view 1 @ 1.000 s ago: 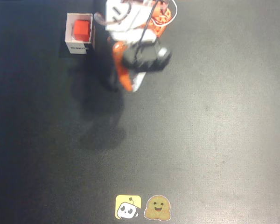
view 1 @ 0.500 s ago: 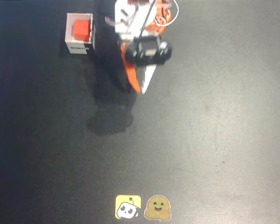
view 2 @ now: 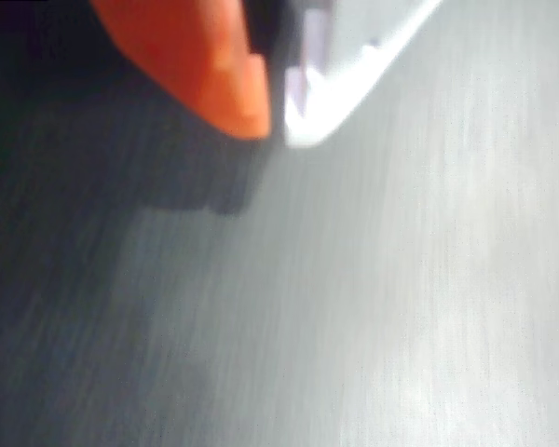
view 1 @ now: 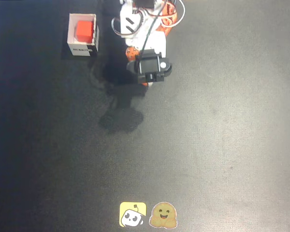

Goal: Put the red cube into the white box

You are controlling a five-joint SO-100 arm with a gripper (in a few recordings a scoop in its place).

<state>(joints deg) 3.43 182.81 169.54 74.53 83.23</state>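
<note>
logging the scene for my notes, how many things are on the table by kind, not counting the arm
red cube: 1, sitting inside the box
white box: 1, near the top left of the overhead view
stickers: 2, a yellow one and a brown one, side by side at the bottom edge
total: 4

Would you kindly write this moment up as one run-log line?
red cube: inside white box | gripper: shut, empty, above bare table, right of the box in overhead view | placement: looks done
</note>
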